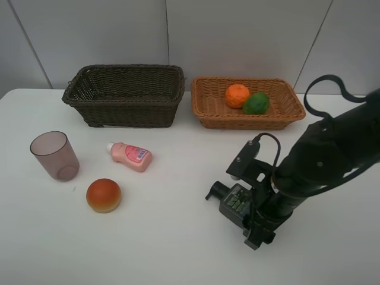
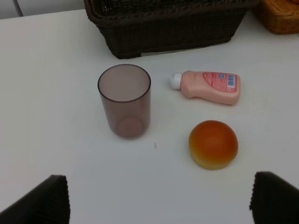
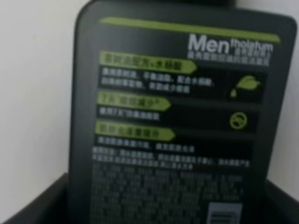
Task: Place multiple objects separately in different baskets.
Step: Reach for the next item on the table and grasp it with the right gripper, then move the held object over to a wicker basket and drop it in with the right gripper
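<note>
From the high camera: finds the dark pump bottle [image 1: 233, 202] lying flat on the table [image 1: 178, 249], front right, with the right gripper [image 1: 249, 215] down directly over it and the pump head pointing out leftward from the arm. Puts the orange [image 1: 237, 95] and the lime [image 1: 256, 103] in the tan basket [image 1: 208, 116]. Places the dark basket [image 1: 124, 107], nothing visible inside, far back and left of this hand, so probably calls for a lift and a carry across to the left.

From the left wrist: shows the left gripper [image 2: 159, 200] spread wide and holding nothing, above the cup [image 2: 124, 100], pink bottle [image 2: 210, 86] and bun [image 2: 213, 143], well apart from the dark pump bottle.

From the right wrist: fills with the bottle's label, long axis running away between the fingers [image 3: 32, 205]; too blurred to tell whether clamped on its sides or merely flanking them
</note>
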`<state>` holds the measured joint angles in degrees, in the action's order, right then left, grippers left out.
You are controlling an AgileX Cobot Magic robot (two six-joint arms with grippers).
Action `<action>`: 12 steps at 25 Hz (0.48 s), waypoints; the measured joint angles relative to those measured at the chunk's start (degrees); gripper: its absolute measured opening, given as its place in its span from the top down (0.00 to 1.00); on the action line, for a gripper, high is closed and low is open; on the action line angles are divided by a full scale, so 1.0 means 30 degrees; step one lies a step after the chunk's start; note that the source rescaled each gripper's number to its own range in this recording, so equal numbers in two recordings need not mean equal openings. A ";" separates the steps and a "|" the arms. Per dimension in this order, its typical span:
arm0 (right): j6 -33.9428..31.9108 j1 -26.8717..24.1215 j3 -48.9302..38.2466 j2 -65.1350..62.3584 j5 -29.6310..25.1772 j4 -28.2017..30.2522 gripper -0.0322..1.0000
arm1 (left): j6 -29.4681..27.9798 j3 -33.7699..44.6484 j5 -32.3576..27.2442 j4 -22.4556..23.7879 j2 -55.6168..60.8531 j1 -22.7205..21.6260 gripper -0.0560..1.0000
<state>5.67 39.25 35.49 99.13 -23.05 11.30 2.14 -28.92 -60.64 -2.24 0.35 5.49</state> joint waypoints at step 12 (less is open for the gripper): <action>0.0000 0.0000 0.0000 0.0000 0.0000 0.0531 0.92 | 0.0000 0.0000 0.0000 0.0000 0.0000 0.0000 0.00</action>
<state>5.67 39.25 35.49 99.13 -23.05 12.89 2.14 -28.92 -60.64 -2.24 0.35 5.49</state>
